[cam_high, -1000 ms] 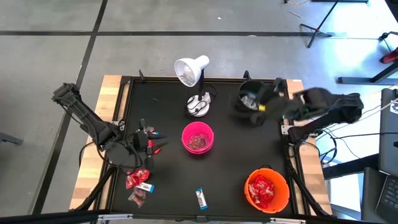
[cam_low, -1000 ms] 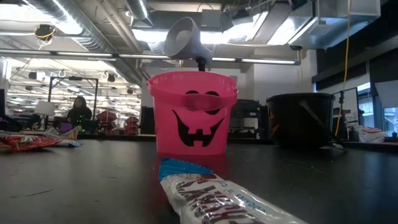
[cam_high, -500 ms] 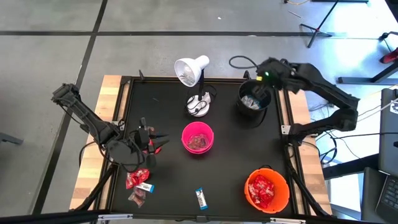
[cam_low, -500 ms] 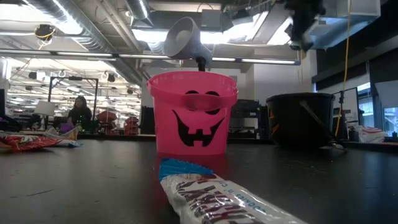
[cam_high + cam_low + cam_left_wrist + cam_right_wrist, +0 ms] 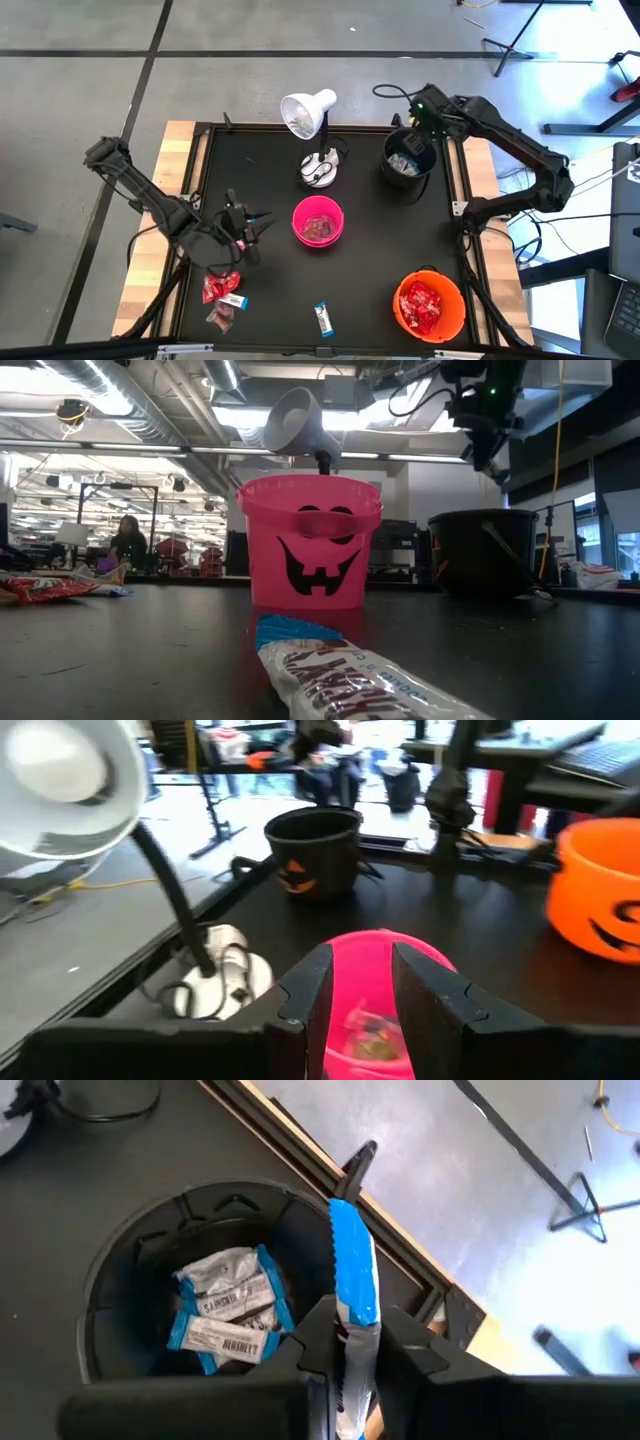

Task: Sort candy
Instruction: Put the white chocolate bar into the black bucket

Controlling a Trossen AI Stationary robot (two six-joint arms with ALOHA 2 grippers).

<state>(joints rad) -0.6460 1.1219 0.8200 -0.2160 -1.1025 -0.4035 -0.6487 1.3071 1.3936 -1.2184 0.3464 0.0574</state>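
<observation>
Now the right jaws, clamped on a white-and-blue bar (image 5: 352,1280), hang above the black bucket (image 5: 120,1260)'s far rim, so releasing could drop it outside; left jaws stand apart.

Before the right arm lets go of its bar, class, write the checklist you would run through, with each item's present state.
1. Right gripper shut on the white-and-blue bar: ok.
2. Gripper above the black bucket: ok in the high view, near its far rim.
3. Bucket already holds matching white-and-blue bars: ok.
4. Bucket upright on the table: ok.
5. Bar would fall inside the rim rather than on it: cannot tell.
6. Left gripper away from the drop, empty, beside the pink bucket: ok.
</observation>
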